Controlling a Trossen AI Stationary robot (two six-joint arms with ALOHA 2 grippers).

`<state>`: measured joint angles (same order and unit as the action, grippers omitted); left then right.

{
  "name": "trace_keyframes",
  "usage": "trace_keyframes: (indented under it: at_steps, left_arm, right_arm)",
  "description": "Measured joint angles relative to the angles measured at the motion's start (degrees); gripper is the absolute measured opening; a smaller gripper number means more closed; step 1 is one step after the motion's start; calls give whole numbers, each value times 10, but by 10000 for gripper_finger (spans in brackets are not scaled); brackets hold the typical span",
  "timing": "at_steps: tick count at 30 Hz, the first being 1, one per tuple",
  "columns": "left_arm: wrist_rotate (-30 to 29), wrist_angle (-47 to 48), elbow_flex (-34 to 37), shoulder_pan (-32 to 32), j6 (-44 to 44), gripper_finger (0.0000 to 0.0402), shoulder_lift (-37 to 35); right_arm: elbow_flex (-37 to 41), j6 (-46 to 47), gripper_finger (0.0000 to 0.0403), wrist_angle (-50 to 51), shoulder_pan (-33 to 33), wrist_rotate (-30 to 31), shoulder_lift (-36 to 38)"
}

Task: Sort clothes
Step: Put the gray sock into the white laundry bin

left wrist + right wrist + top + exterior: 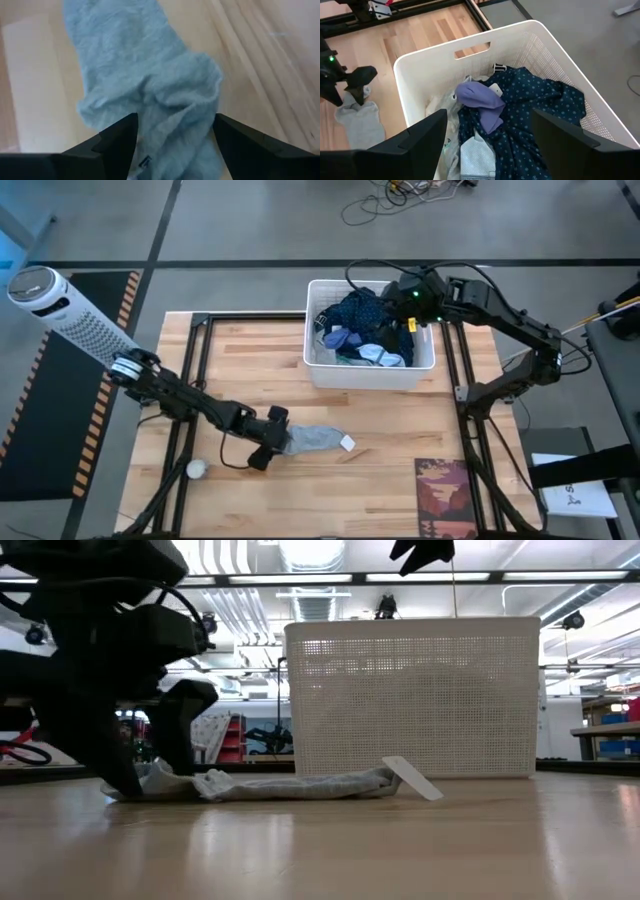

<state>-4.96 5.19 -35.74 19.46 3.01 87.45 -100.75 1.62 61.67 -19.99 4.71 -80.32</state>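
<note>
On the table [400, 430], the grey sock [315, 440] lies flat in front of the white basket [322, 370]. The left gripper [268, 442] stands over the sock's end, fingers apart astride the fabric. The right gripper [408, 298] hovers above the basket's clothes [362, 315], fingers apart, holding nothing.

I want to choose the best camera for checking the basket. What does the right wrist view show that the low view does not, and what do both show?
Only the right wrist view looks into the white basket: a dark blue dotted garment and a lavender piece on top. Only the low view shows the white tag sticking up from the grey garment. Both show the basket, the grey garment on the table, and the left gripper at its end.
</note>
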Motion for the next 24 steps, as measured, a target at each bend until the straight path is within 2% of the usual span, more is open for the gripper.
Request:
trace_keyframes:
  at_steps: [5, 9, 13, 20, 24]
  left_arm:
    - [1, -5, -20, 0, 6, 239, 34]
    - [0, 11, -37, 0, 10, 216, 51]
    - [-17, 48, -55, 1, 10, 163, 53]
    - [-60, 84, -65, -1, 39, 23, 38]
    - [-100, 101, -70, -1, 54, 10, 34]
  right_arm:
    - [0, -3, 262, 4, 0, 0, 0]
    - [0, -3, 249, 6, 0, 0, 0]
    - [0, -3, 232, 7, 0, 0, 0]
    - [0, -8, 195, 14, 0, 0, 0]
    - [0, -17, 155, 29, 0, -1, 0]
